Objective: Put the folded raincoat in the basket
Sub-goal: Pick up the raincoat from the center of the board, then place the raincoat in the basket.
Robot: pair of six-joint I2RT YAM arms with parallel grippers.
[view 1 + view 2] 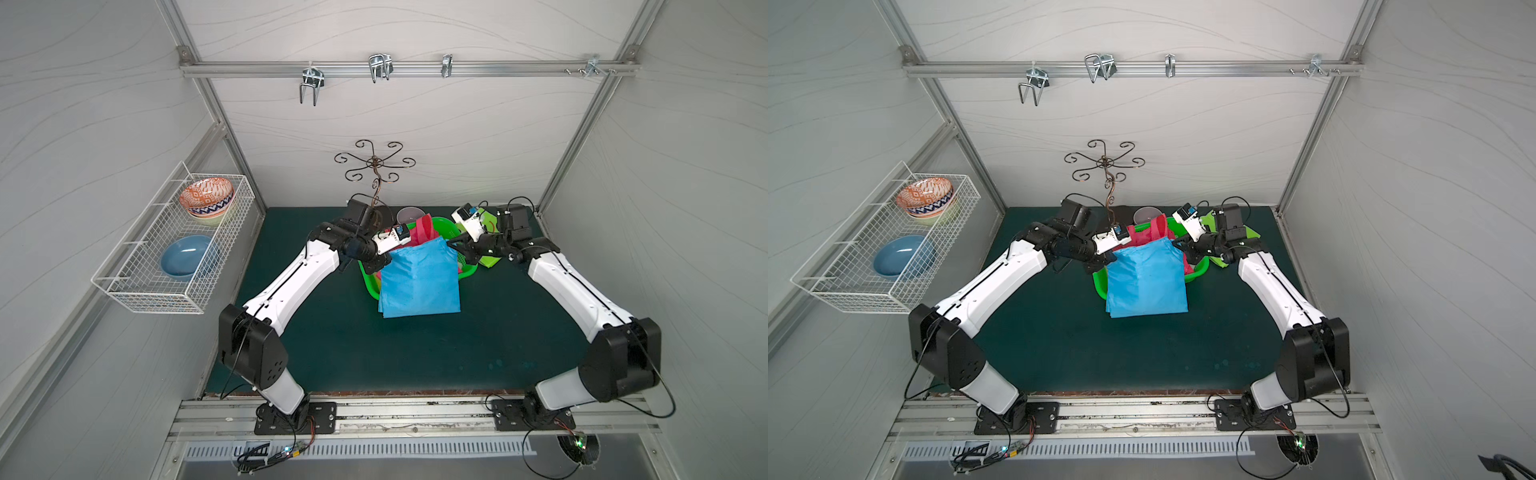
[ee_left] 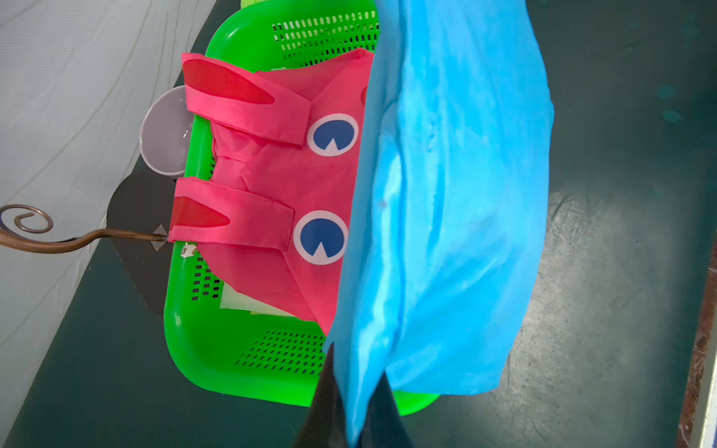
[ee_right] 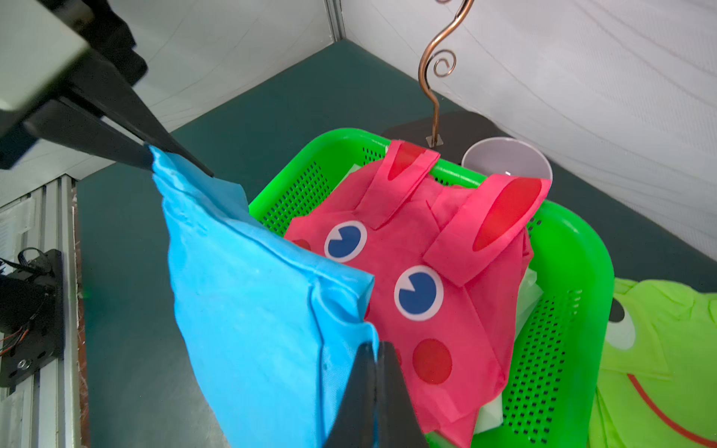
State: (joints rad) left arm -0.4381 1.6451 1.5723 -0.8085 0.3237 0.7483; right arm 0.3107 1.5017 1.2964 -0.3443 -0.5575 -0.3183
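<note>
A folded blue raincoat (image 1: 419,278) (image 1: 1146,278) hangs by its two upper corners over the near side of the bright green basket (image 1: 368,286) (image 1: 1099,286). Its lower edge reaches past the basket's near rim. My left gripper (image 2: 357,360) (image 1: 387,258) is shut on one corner, with the blue cloth (image 2: 446,194) pinched between its fingers. My right gripper (image 3: 375,345) (image 1: 455,243) is shut on the other corner of the blue cloth (image 3: 252,310). A pink raincoat with a rabbit face (image 2: 271,174) (image 3: 426,271) lies inside the basket (image 2: 194,349) (image 3: 582,271).
A lime green frog raincoat (image 3: 659,368) (image 1: 488,259) lies on the mat right of the basket. A pale purple cup (image 1: 409,215) and a copper mug tree (image 1: 375,166) stand just behind it. A white wire rack (image 1: 166,249) with bowls hangs on the left wall.
</note>
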